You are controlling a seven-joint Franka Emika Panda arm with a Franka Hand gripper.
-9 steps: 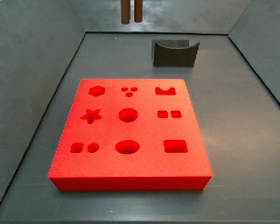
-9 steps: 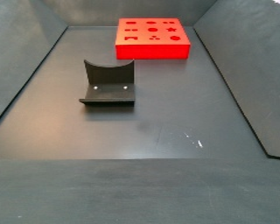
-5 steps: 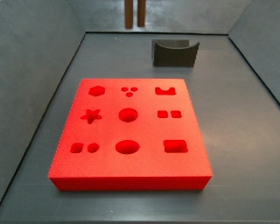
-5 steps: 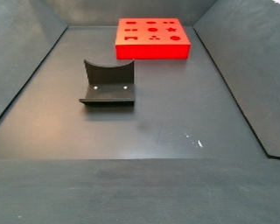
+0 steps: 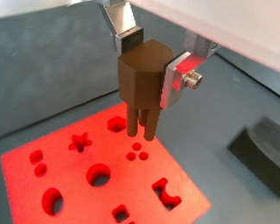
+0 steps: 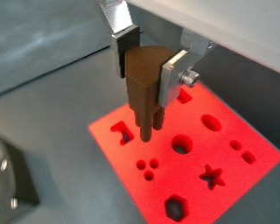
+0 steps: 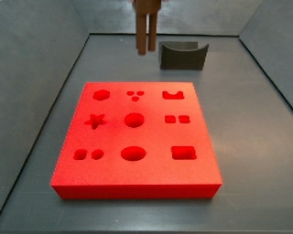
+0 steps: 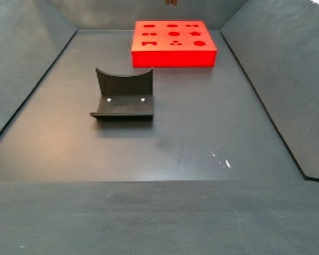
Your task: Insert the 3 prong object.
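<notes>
End effector (image 5: 150, 74) clenched on the 3 prong object (image 5: 143, 87), prongs down, hanging above the red block (image 5: 101, 171).

In a side view the peg (image 7: 146, 26) sits top centre, upright, beside the curved holder (image 7: 182, 55).

— What do we see of our own body here?

— Mostly the claw (image 5: 152, 66): in both wrist views its fingers (image 5: 177, 77) are flat silver plates, one carrying a round silver screw head on its outer face.

— And the opposite finger (image 6: 125, 37)?

— A silver plate too, with a dark pad at its tip. Behind the claw (image 6: 150, 64) we make out a pale, whitish housing with a plain edge.
</notes>
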